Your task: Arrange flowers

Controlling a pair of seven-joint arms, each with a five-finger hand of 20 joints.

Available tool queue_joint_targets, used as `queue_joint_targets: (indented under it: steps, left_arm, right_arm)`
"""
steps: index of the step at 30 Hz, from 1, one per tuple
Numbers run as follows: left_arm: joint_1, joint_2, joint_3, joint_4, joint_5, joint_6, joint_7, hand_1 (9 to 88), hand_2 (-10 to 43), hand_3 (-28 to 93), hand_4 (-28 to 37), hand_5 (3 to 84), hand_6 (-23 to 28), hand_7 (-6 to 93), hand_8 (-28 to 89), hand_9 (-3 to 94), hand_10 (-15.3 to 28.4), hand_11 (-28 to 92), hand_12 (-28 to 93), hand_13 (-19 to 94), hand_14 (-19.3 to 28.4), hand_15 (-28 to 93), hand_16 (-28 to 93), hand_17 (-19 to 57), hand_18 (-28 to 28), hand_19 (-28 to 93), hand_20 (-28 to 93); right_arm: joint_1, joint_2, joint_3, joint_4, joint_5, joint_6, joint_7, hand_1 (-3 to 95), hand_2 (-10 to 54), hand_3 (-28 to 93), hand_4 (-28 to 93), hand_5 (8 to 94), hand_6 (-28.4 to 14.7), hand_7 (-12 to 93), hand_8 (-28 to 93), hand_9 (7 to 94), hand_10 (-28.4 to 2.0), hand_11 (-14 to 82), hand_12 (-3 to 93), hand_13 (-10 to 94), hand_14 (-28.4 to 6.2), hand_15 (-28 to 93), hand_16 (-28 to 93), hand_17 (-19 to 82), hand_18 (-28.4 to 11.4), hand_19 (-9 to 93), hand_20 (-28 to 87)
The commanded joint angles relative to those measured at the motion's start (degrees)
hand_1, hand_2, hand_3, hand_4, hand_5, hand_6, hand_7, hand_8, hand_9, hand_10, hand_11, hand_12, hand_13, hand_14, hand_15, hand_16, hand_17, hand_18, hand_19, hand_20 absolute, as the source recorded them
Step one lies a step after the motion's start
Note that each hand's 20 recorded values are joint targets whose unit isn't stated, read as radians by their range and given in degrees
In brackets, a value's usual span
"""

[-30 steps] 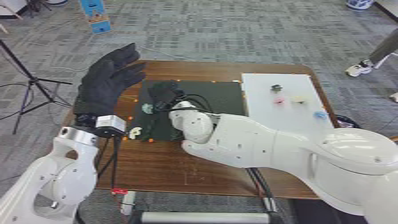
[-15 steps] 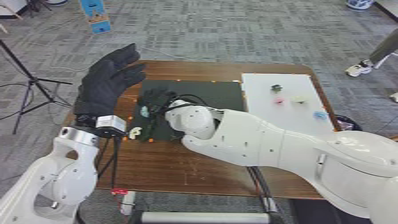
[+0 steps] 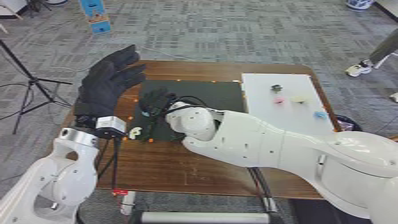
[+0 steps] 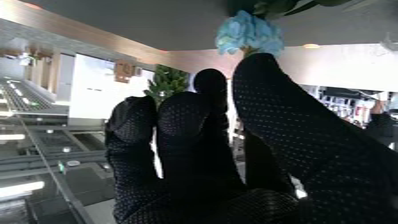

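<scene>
Raised beside the table at the left, my left hand (image 3: 111, 82) is open. My right hand (image 3: 157, 99) is low over the left part of the black mat (image 3: 218, 92), with a light blue flower (image 3: 145, 114) beside it. A white flower (image 3: 135, 132) lies nearer the mat's front left corner. In the right wrist view the fingers of my right hand (image 4: 191, 145) are relaxed. The blue flower (image 4: 249, 32) is just beyond the thumb's tip, and a green sprig (image 4: 167, 82) shows behind the fingertips; its stem is hidden.
A white board (image 3: 266, 117) on the table's right holds a green piece (image 3: 276, 88), a pink flower (image 3: 279, 100), a cream flower (image 3: 298, 99) and a blue flower (image 3: 320, 114). Cables run beside the right wrist. A black tripod (image 3: 34, 75) stands left of the table.
My right hand has shifted slightly left and toward the robot over the mat, and its forearm has moved with it. The left arm has stayed nearly still.
</scene>
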Motion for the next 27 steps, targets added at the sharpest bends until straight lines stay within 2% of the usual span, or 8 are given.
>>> queue_joint_targets:
  steps: [1, 10, 16, 17, 21, 27]
  left_arm:
    - [0.44, -0.52, -0.35, -0.03, -0.27, 0.54, 0.12, 24.0, -7.5, 73, -28.3, 34.3, 4.4, 21.6, -11, 28.2, 12.4, 25, 15, 26, 15.0, 31, 1, -7.3, 24.0, 50, 14]
    - [0.80, -0.48, -0.59, -0.14, -0.17, 0.87, -0.12, 24.0, -7.6, 73, -28.3, 34.4, 4.4, 21.7, -11, 28.2, 12.3, 25, 15, 26, 14.9, 31, 1, -7.3, 23.9, 49, 14]
    - [1.47, -0.68, -1.02, -0.39, -0.30, 0.67, -0.36, 24.0, -7.5, 73, -28.3, 34.4, 4.4, 21.7, -11, 28.2, 12.3, 25, 15, 26, 14.9, 31, 1, -7.3, 23.9, 49, 14]
    - [1.89, -0.69, -1.24, -0.62, -0.32, 0.93, -0.25, 24.0, -7.5, 73, -28.3, 34.4, 4.4, 21.7, -11, 28.2, 12.4, 25, 15, 26, 14.9, 31, 1, -7.3, 23.9, 49, 14]
    - [2.57, -1.04, -2.13, -0.98, -0.11, 0.38, -0.37, 24.0, -7.5, 73, -28.3, 34.4, 4.4, 21.6, -11, 28.2, 12.4, 25, 15, 26, 14.9, 31, 1, -7.3, 23.9, 49, 14]
    - [5.39, -1.59, -4.64, -2.01, -0.61, 0.27, -0.43, 24.0, -7.5, 73, -28.3, 34.4, 4.4, 21.7, -11, 28.3, 12.4, 25, 15, 26, 14.8, 31, 1, -7.3, 23.9, 50, 14]
  right_arm:
    - [0.87, 0.20, -0.55, 0.03, -1.89, -0.30, 0.68, 47.3, -2.4, 90, -28, 52.0, 6.3, 27, -18, 35.8, -13.5, 50.7, 64.3, 44, -13.2, 82, 55, 25, -20.9, 84, 59]
    - [0.59, 1.17, 0.47, -0.64, -1.46, -0.05, 0.04, 45.1, -3.3, 91, -28, 55.7, 6.2, 27, -18, 36.8, -13.6, 51.5, 64.2, 44, -13.9, 83, 53, 25, -21.3, 84, 59]
    - [0.30, 2.59, 1.39, -3.92, -4.57, 1.07, 1.09, 43.3, -3.9, 91, -27, 52.8, 6.0, 27, -18, 36.7, -13.9, 52.5, 63.3, 45, -14.2, 84, 52, 25, -21.5, 85, 59]
    - [0.00, 2.87, 2.03, -4.79, -4.55, 0.36, 0.81, 43.0, -4.0, 91, -27, 52.6, 6.0, 27, -18, 36.7, -13.9, 52.8, 63.0, 46, -14.2, 84, 52, 26, -21.5, 85, 59]
    - [-0.91, 4.99, 3.70, -8.30, -4.32, -0.34, 0.68, 42.0, -4.4, 91, -27, 51.1, 5.8, 26, -17, 36.8, -14.1, 53.7, 62.2, 46, -14.3, 84, 52, 26, -21.5, 85, 59]
    - [-4.68, 10.03, 8.81, -15.67, -4.87, -1.11, -0.08, 40.3, -4.6, 92, -27, 46.9, 5.1, 25, -17, 36.9, -14.3, 55.0, 60.9, 46, -14.4, 85, 50, 26, -21.5, 85, 59]
